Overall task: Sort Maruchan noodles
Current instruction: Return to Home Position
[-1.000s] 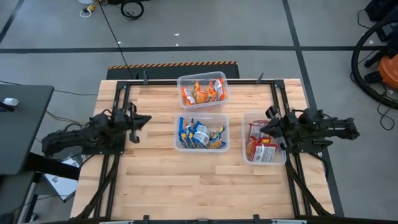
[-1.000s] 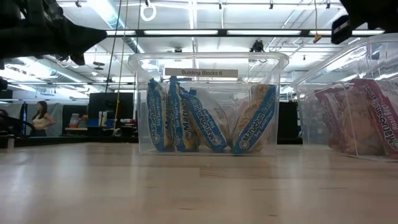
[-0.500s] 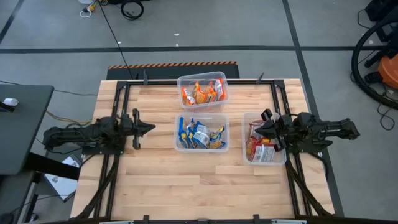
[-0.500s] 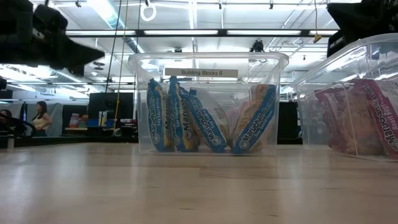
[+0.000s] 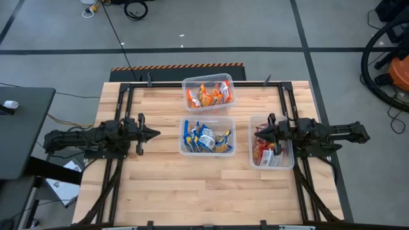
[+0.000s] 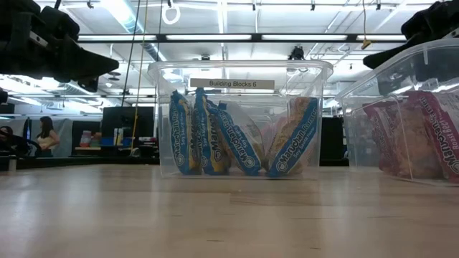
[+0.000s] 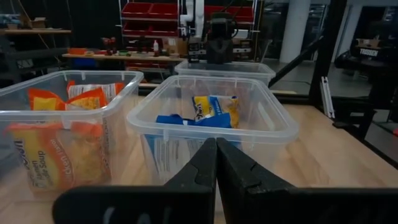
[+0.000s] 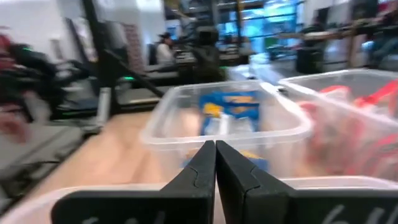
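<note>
Clearly the left tool (image 5: 154, 133) and right tool (image 5: 257, 133) are both pinched together, gripping nothing.

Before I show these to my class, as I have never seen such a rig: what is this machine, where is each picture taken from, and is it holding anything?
It is a robot with two dark arms at a wooden table. One picture looks straight down, one looks level across the tabletop, and two come from cameras on the wrists. Three clear tubs stand on the table: the top tub in the overhead picture holds orange noodle packs, the middle tub blue packs, the right-hand tub red packs. The left gripper hangs over bare wood, the right gripper over the right-hand tub. Both are shut and hold nothing.
</note>
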Tool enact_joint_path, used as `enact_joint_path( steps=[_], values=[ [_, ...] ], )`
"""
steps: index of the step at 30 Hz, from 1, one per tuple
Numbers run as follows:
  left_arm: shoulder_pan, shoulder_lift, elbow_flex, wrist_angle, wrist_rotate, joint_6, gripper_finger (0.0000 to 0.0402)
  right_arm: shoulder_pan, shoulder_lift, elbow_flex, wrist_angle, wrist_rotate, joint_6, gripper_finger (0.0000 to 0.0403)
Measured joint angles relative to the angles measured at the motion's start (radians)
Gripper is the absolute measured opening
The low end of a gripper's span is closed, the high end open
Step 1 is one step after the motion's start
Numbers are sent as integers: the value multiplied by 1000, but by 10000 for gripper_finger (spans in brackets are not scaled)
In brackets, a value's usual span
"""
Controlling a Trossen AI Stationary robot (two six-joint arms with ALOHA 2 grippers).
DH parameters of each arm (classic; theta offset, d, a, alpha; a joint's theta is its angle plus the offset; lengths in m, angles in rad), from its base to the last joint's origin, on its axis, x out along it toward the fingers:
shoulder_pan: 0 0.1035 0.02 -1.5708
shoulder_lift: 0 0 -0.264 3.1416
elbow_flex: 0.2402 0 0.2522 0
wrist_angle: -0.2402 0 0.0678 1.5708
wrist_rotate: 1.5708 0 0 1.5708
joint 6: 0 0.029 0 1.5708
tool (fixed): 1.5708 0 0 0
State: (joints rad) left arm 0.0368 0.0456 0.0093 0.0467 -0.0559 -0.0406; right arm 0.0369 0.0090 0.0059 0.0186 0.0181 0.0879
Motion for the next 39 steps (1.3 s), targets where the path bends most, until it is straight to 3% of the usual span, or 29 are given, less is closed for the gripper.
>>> enact_joint_path(
  steps=[4, 39],
  values=[
    [0, 0, 0, 0, 0, 0, 11, -1, 4, 0, 8, 25, -62, 18],
    [0, 0, 0, 7, 0, 1, 11, -1, 4, 0, 9, 11, -64, 16]
  ],
)
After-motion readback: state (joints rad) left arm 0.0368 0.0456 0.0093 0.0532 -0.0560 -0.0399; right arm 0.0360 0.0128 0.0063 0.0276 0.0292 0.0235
